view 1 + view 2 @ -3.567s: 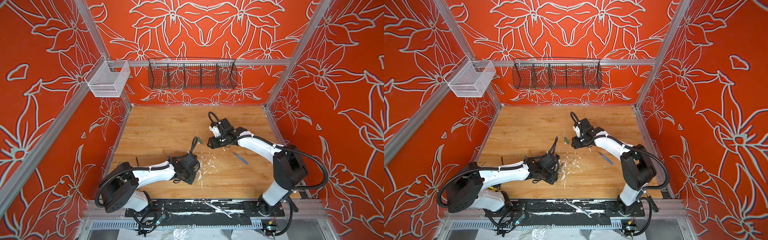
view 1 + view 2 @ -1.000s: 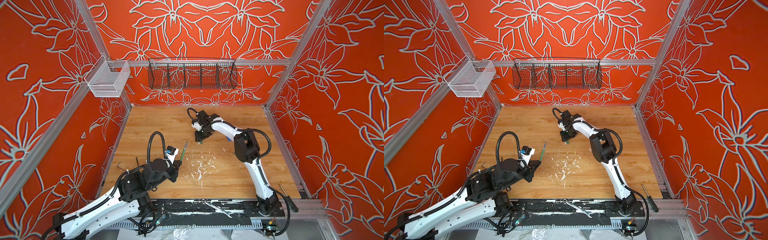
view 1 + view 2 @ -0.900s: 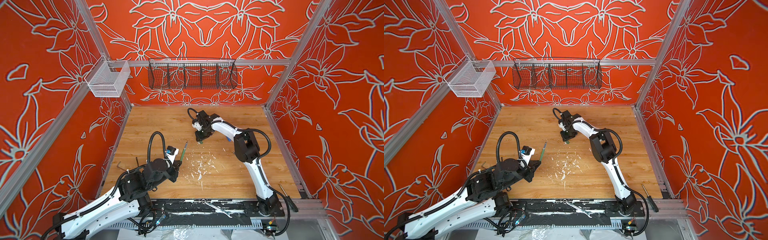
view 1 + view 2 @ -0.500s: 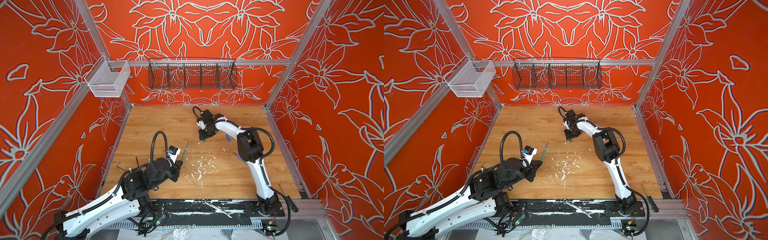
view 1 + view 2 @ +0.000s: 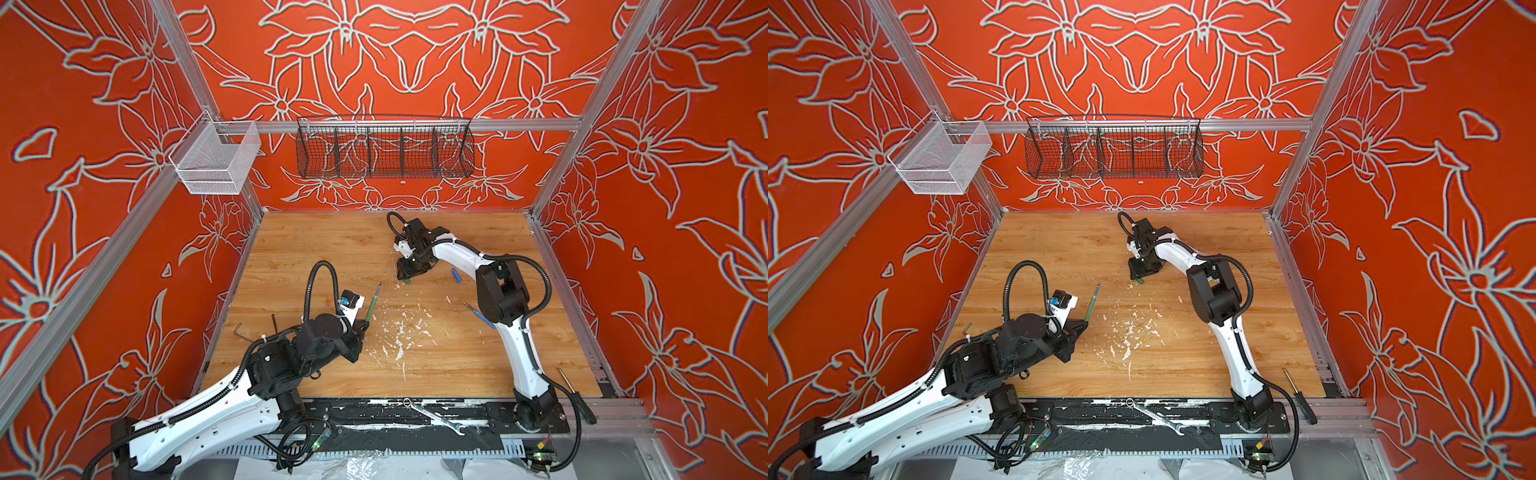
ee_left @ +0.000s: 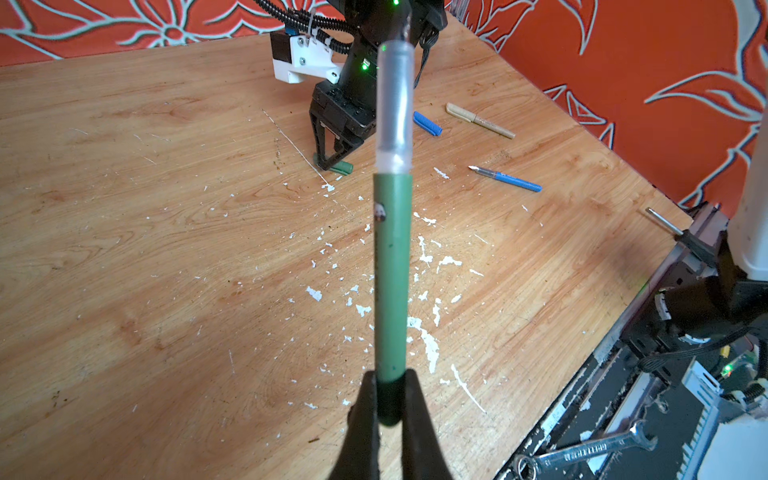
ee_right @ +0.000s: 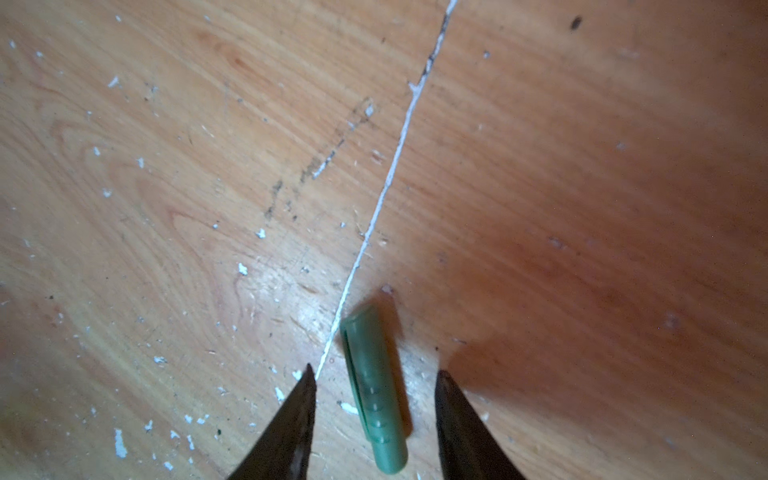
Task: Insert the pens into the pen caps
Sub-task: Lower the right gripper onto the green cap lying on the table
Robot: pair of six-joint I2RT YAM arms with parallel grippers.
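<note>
My left gripper [image 6: 390, 400] is shut on the bottom end of the green pen [image 6: 390, 270], which it holds raised with the clear tip section pointing away; both top views show the green pen [image 5: 372, 303] [image 5: 1093, 302] above the table's left middle. The green cap [image 7: 374, 386] lies flat on the wood between the spread fingers of my right gripper [image 7: 376, 374], with a gap on each side. In a top view the green cap [image 5: 406, 281] pokes out under that gripper. A blue cap [image 6: 427, 124], a blue pen [image 6: 507, 179] and a beige pen [image 6: 480, 120] lie to the right.
White paint flakes [image 5: 399, 332] are scattered over the wooden table's middle. A hex key [image 5: 237, 330] lies at the left edge. A wrench [image 5: 432, 417] rests on the black front rail, and a screwdriver [image 5: 575, 395] at the front right. Wire baskets [image 5: 384, 151] hang on the back and left walls.
The left arm has lifted the green pen off the table and holds it steady. The right gripper has moved over the green cap.
</note>
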